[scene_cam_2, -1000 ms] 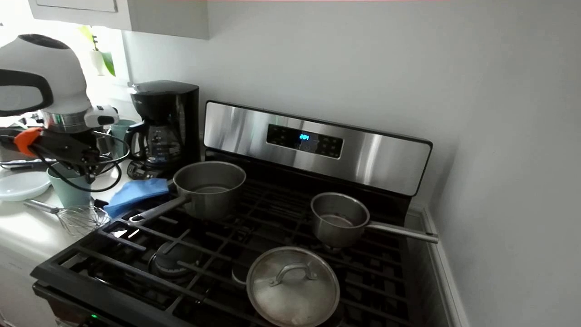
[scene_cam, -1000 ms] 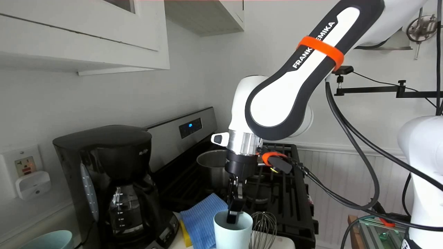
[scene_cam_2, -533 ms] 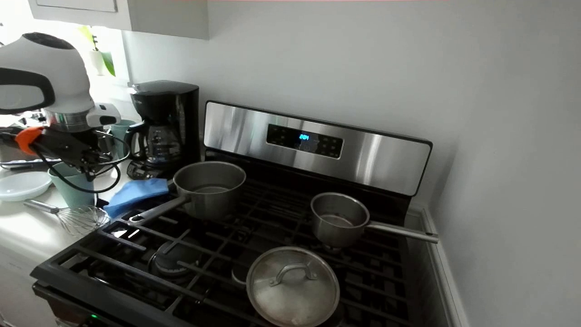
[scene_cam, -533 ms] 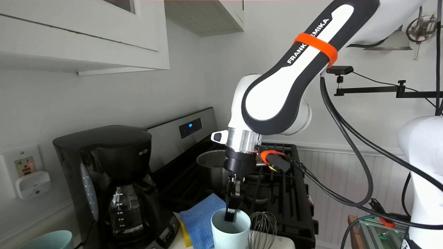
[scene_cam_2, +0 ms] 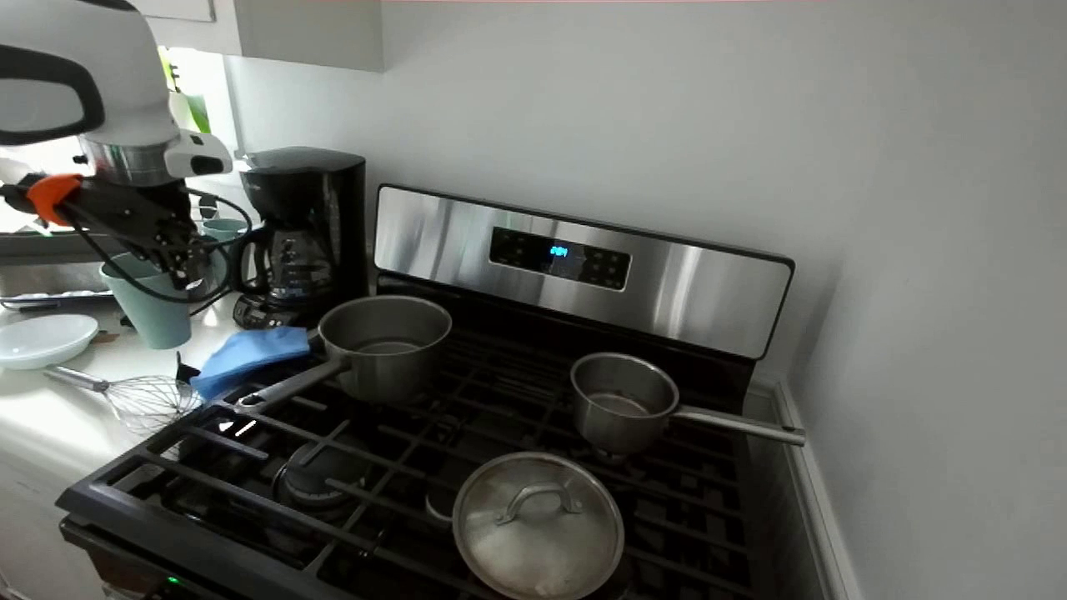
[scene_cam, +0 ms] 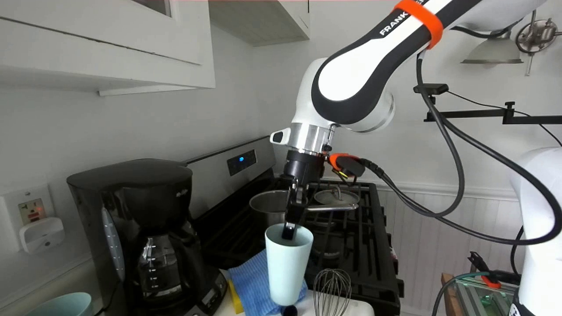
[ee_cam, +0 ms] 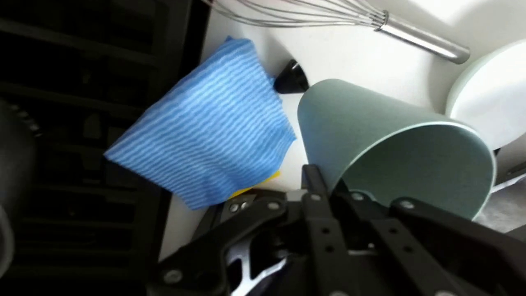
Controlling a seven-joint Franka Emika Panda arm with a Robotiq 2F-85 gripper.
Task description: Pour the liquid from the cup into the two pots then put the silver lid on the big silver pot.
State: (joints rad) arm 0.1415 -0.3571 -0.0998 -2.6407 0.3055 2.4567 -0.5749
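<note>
Holding cup [scene_cam: 287, 274] at rim w/ pincer [ee_cam: 327, 181], cup tilted, abv cntr [ee_cam: 333, 51]

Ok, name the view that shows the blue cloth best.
The wrist view. There the blue cloth lies fully in frame, its stripes clear. In an exterior view, the cup hides part of it and the picture's edge cuts it off; also in an exterior view, the cloth appears small, stripes hard to discern.

ok so in an exterior view, big pot [scene_cam_2: 383, 371] is back left on the stove [scene_cam_2: 488, 408], smaller pot [scene_cam_2: 621, 425] to its right, lid [scene_cam_2: 542, 546] in front of that one. Tabletop [scene_cam_2: 42, 425]'s off to the left: coffee maker [scene_cam_2: 308, 229] behind, cloth [scene_cam_2: 250, 354] before it, whisk [scene_cam_2: 146, 400] and dish [scene_cam_2: 46, 342] further left, cup [scene_cam_2: 162, 321] above in the gripper [ee_cam: 328, 187].
</note>
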